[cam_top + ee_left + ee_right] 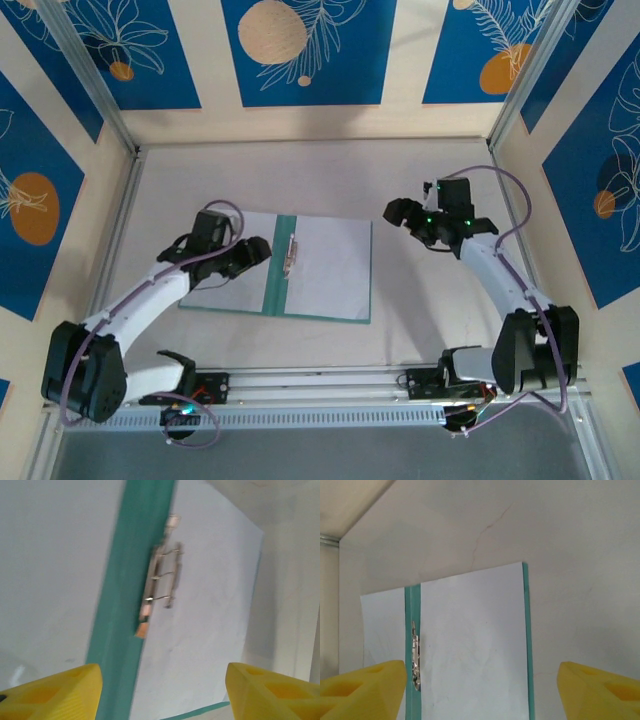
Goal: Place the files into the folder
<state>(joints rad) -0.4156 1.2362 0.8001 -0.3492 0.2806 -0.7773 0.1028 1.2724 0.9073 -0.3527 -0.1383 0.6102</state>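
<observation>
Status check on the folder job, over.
Left gripper open, empty, above the folder near its spine. Right gripper open, empty, off the folder's right edge. Folder lies open, files on both halves. No obstruction seen.

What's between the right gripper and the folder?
Nothing: in the top external view a bare stretch of table separates the open right gripper from the folder's right edge.

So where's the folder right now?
In the top view the folder lies open on the table, left of centre, left gripper over its left half, right gripper clear to its right.
</observation>
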